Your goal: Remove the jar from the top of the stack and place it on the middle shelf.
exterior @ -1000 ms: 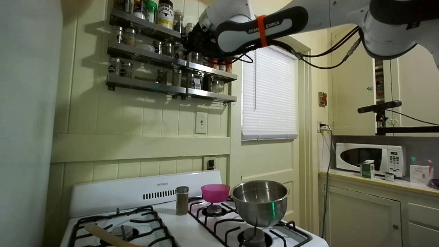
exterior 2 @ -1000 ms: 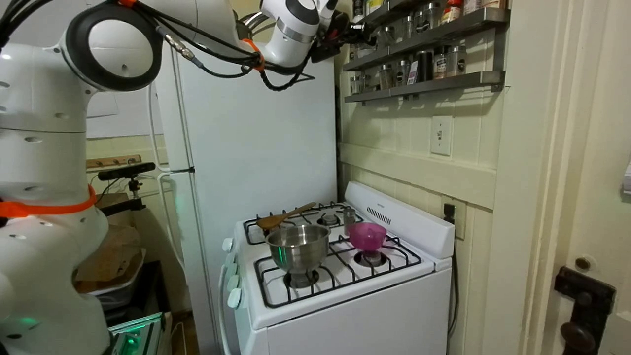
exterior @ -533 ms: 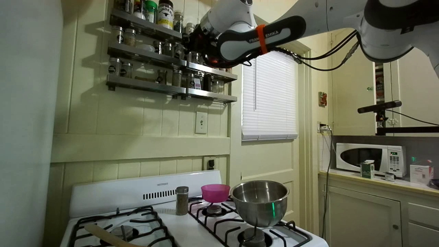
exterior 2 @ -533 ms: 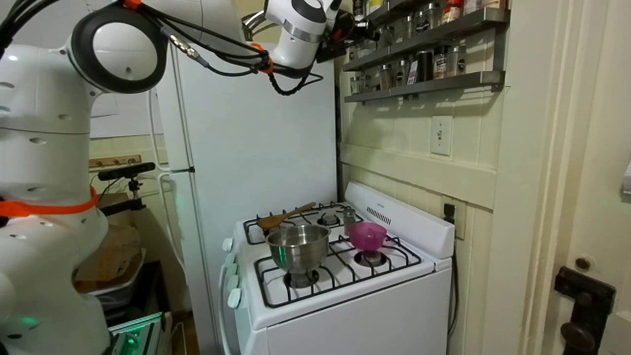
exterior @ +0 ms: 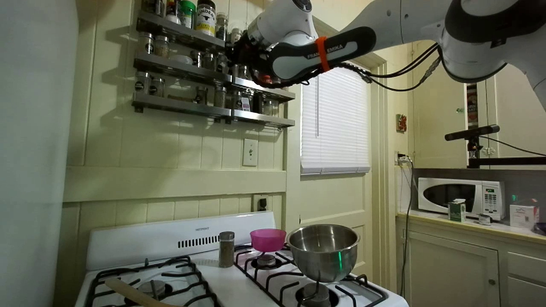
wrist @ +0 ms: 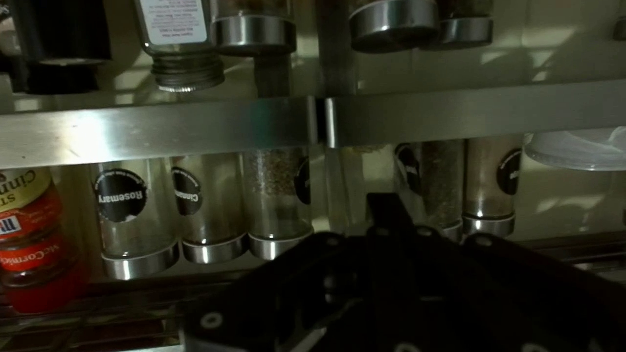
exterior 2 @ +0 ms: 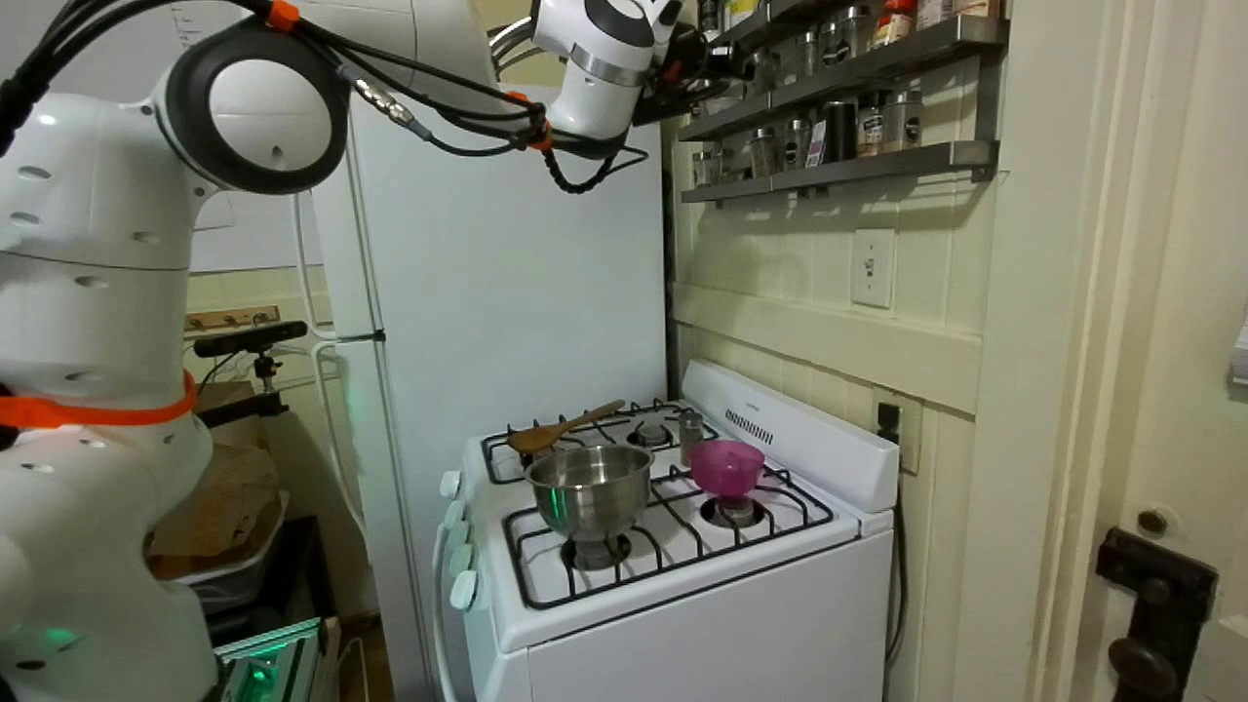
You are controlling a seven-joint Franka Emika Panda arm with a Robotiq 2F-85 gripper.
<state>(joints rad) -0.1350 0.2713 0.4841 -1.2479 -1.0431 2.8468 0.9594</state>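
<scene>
In the inverted wrist view, the middle shelf [wrist: 430, 115] shows you a smooth grey metal rail in two lengths, split by a narrow gap. Your black pincer [wrist: 385, 201] points in beside that gap, clenched into one slim block; I cannot tell whether it touches any jar. Behind the rail you have cylindrical glass jars with steel caps, several with round black labels: the Rosemary jar [wrist: 120, 200], the Cinnamon jar [wrist: 215, 210], a jar of coarse brown flakes [wrist: 274, 176], and a jar of fine tan powder [wrist: 484, 178] near a translucent white dish [wrist: 577, 149]. A red McCormick container [wrist: 36, 256] stands next to the Rosemary jar. Down on the bench [exterior: 236, 283], a white-enamelled gas stove, a slim see-through spice jar [exterior: 226, 253] stands upright, steel-capped and mostly filled with grainy greyish-brown seasoning; I cannot tell whether a second is stacked with it. Near it sit a thin translucent pink plastic bowl [exterior: 268, 241] and a rounded, polished stainless-steel bowl [exterior: 324, 261]; a wooden spoon [exterior 2: 536, 438] lies across the stove's other half.
</scene>
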